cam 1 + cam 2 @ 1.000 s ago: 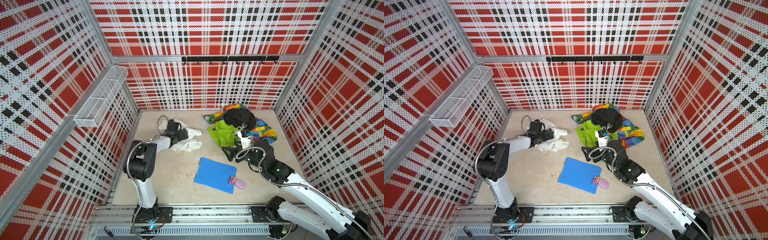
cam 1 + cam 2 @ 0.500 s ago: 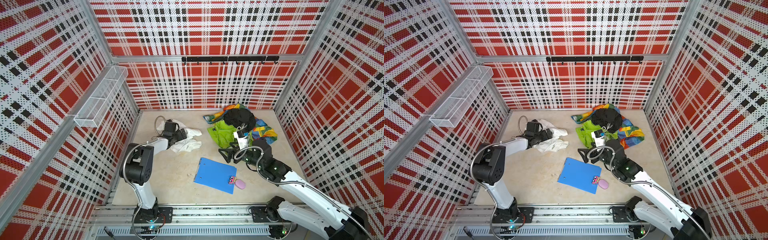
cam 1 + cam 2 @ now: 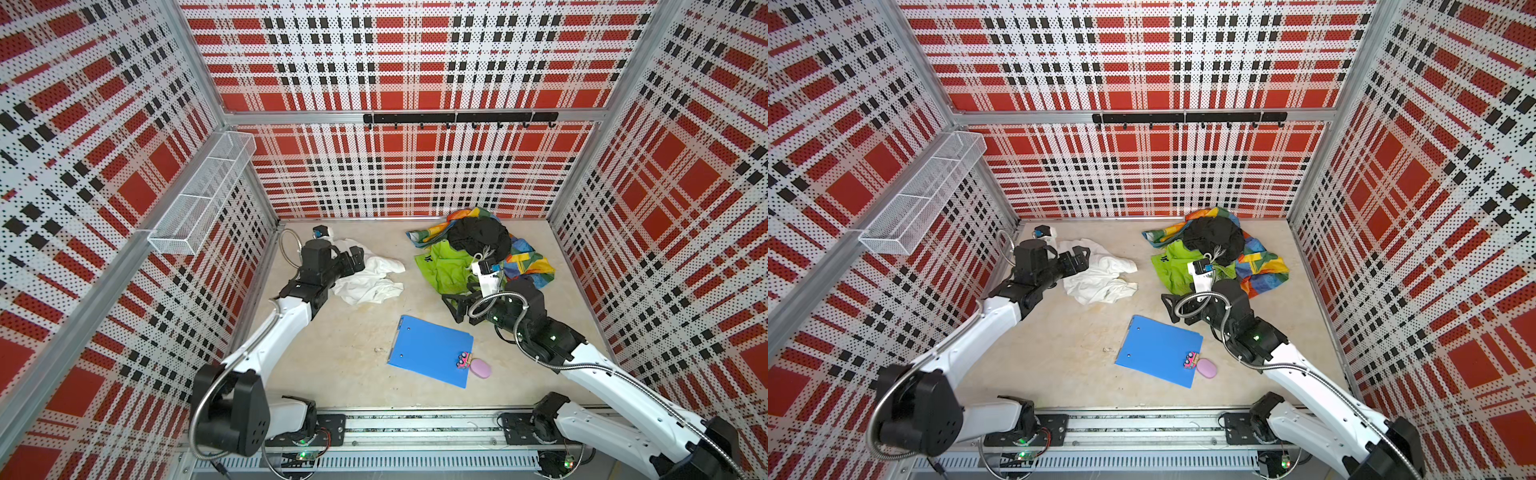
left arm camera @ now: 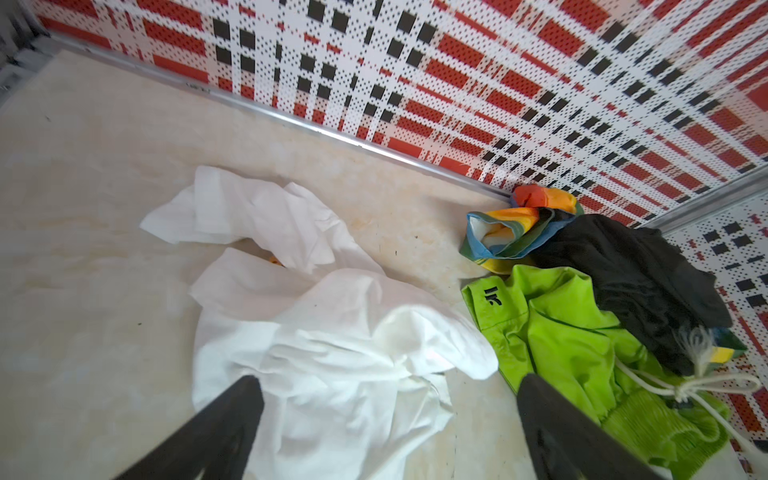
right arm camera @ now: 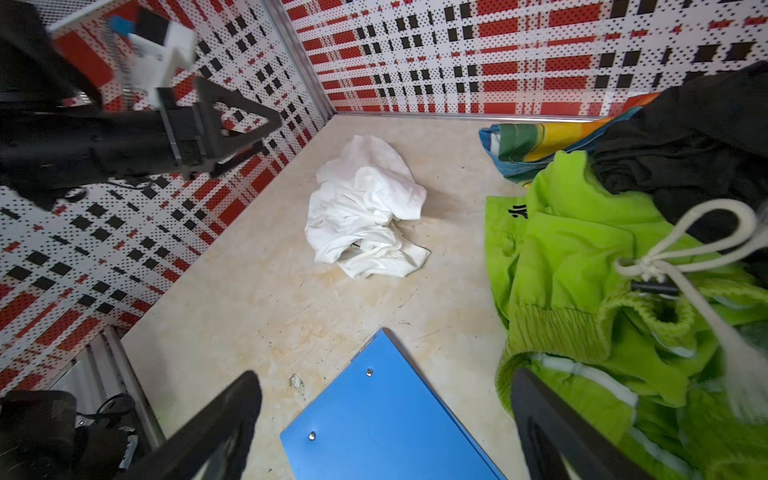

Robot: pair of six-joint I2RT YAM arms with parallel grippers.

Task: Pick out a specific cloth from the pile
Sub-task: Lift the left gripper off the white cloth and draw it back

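- The cloth [image 3: 368,278] lies crumpled on the table [image 3: 332,357], apart from the pile [image 3: 478,245] with bare surface between. By my judgement the picking-out looks done, so the chief risk is undoing it.
- The left gripper [image 4: 388,380] hangs over the cloth's near edge, jaws spread wide and nothing between them. The right wrist view shows it clear above the fabric. If it dips or sweeps sideways, a finger could snag a fold and drag the cloth towards the pile.
- The lime-green garment [image 4: 552,332] is the pile's nearest part to the cloth. A small push from either side would likely close that gap and mix the fabrics.
- The right gripper [image 5: 384,376] sits low between the lime-green garment and the blue clipboard [image 5: 386,415], jaws spread and empty. The garment's white drawstring [image 5: 681,249] loops close by — a careless move could hook it and haul the pile across, or shove the clipboard.
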